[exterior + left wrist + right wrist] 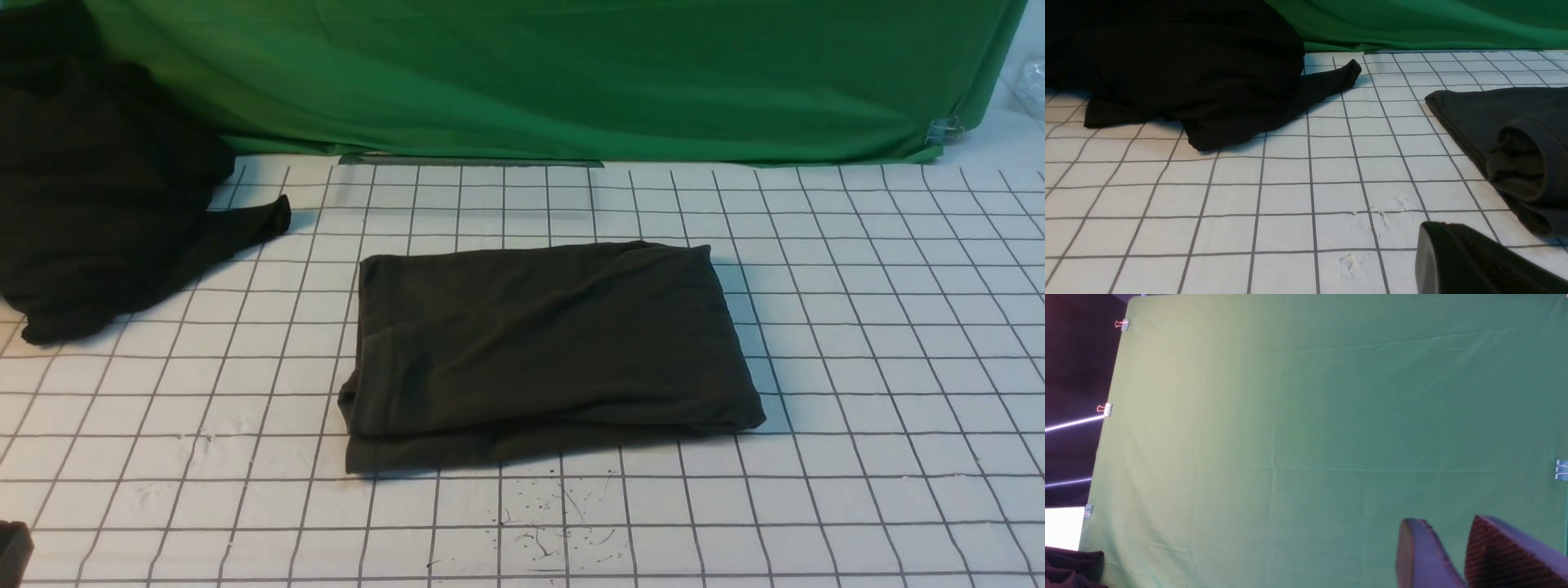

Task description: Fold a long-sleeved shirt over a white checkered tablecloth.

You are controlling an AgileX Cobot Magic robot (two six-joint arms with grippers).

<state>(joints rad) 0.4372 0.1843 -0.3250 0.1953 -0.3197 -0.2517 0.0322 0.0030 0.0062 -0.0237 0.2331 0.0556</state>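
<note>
Olive-black long-sleeved shirt [539, 343] folded, mid white checkered tablecloth [882, 343], R of black garment heap [98, 196] | L gripper [1457, 257] closed, empty | R gripper [1447, 555] slightly parted, empty | judge: done; keep clear, don't snag.

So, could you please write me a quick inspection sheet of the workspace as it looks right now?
Surface: white checkered tablecloth lies flat, with dark specks near the front edge.
Job's things: long-sleeved shirt lies folded into a compact rectangle at the centre; no print or collar showing.
Clutter: black garment heap at the far left, apart from the shirt.
Grippers: left gripper shut, low over the cloth, empty; right gripper has its fingers slightly apart, empty, facing the backdrop.
Cables: nothing seen.
Surroundings: green backdrop held by clips.
</note>
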